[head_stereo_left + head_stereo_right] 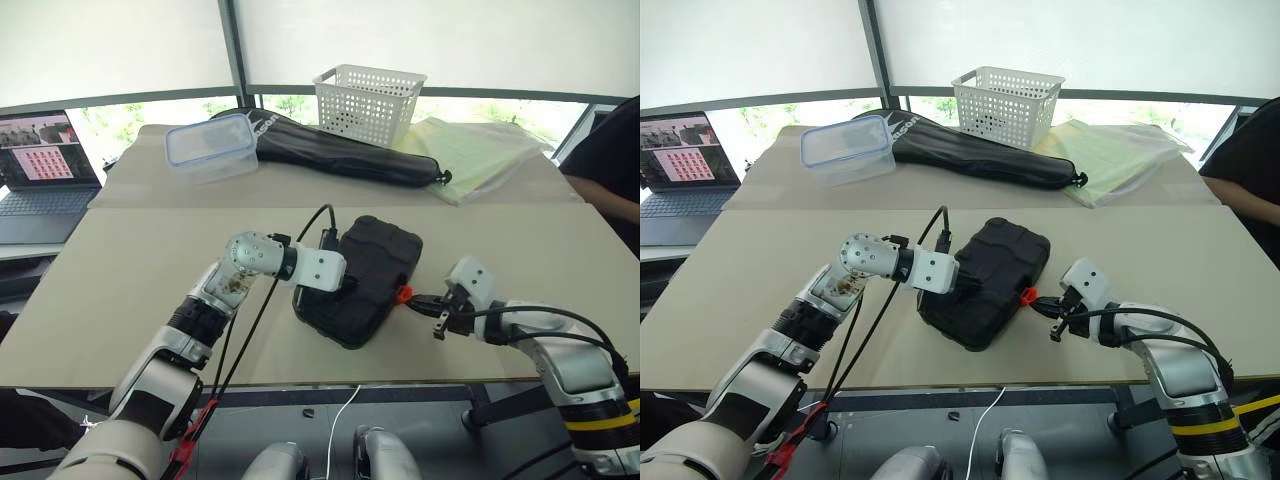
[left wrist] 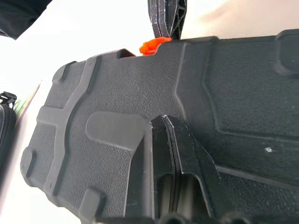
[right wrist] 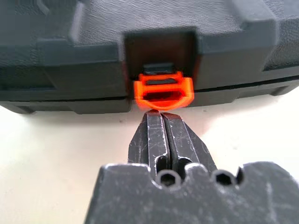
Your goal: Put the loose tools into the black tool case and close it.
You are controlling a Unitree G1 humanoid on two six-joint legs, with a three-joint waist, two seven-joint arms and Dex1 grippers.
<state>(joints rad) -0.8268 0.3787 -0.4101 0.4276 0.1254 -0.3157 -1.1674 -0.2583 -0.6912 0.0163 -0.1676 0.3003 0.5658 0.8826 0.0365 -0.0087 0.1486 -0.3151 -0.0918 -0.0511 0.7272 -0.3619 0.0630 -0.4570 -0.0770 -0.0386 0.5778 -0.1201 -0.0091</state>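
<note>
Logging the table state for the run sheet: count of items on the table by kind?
Tool case, black, lid down: 1
Long black fabric bag: 1
White basket: 1
Clear container with blue rim: 1
Yellow-green plastic packet: 1
Total: 5

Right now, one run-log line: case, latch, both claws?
tool case: lid down on table | orange latch: sticks out, not flush | left claw: shut, pressing lid | right claw: shut, tips at latch
</note>
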